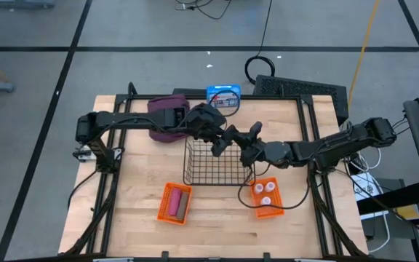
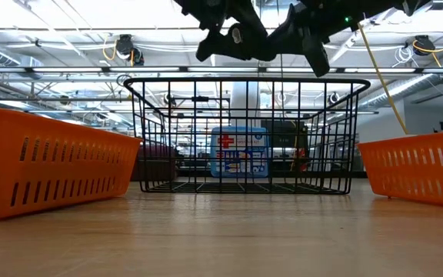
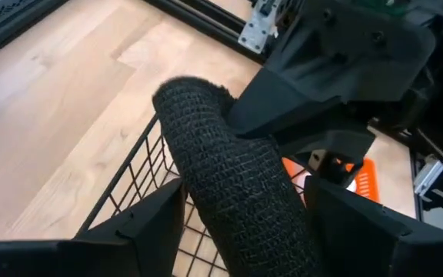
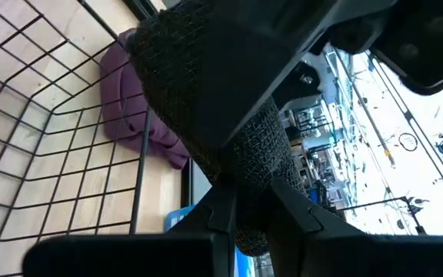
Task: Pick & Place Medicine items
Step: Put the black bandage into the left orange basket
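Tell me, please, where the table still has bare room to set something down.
The bare wood in front of the wire basket, between the two orange bins, is free. It is crowded over the basket's back rim, where both grippers meet beside the maroon pouch.

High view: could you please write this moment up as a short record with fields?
left tool: over the wire basket, closing on a dark mesh roll
right tool: facing it, apparently shut on the roll
maroon pouch: on the table beside the basket
white bottles: in the right orange bin
pink cylinder: in the left orange bin
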